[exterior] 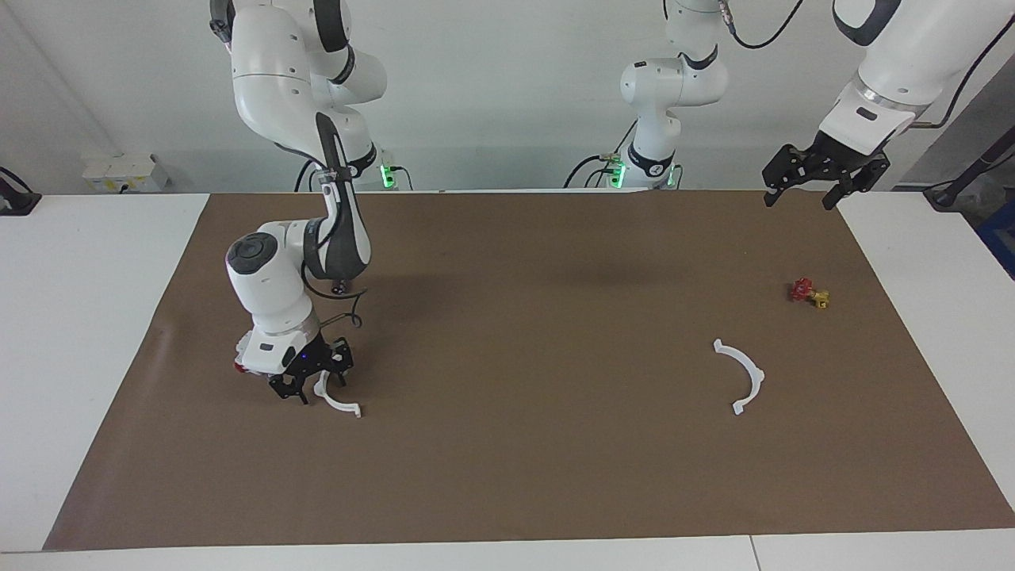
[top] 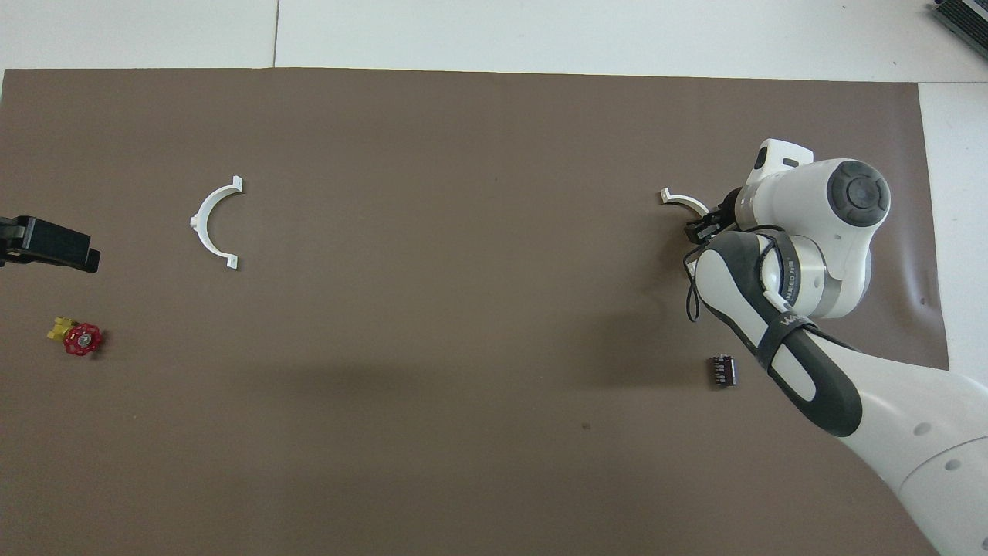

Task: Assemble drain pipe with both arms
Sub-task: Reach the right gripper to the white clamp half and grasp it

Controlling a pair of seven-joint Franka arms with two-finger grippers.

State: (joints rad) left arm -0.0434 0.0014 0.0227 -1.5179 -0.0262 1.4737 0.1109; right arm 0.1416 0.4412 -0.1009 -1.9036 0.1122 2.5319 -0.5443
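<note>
The drain pipe lies as two separate white half-ring arcs on the brown mat (exterior: 523, 476). One arc (exterior: 742, 377) (top: 209, 225) rests alone toward the left arm's end. The other arc (exterior: 341, 404) (top: 681, 200) lies toward the right arm's end, partly covered by my right gripper (exterior: 313, 387) (top: 698, 228). That gripper is down at mat level on the arc's middle; its grip cannot be made out. My left gripper (exterior: 825, 178) (top: 50, 247) hangs open and holds nothing, high over the mat's corner at its own end.
A small red and yellow valve (exterior: 809, 293) (top: 79, 338) lies near the lone arc, nearer the robots. A small dark cylinder (top: 723, 371) sits nearer the robots than the right gripper. Just a red tip of a white block (exterior: 239, 365) shows beside the right wrist.
</note>
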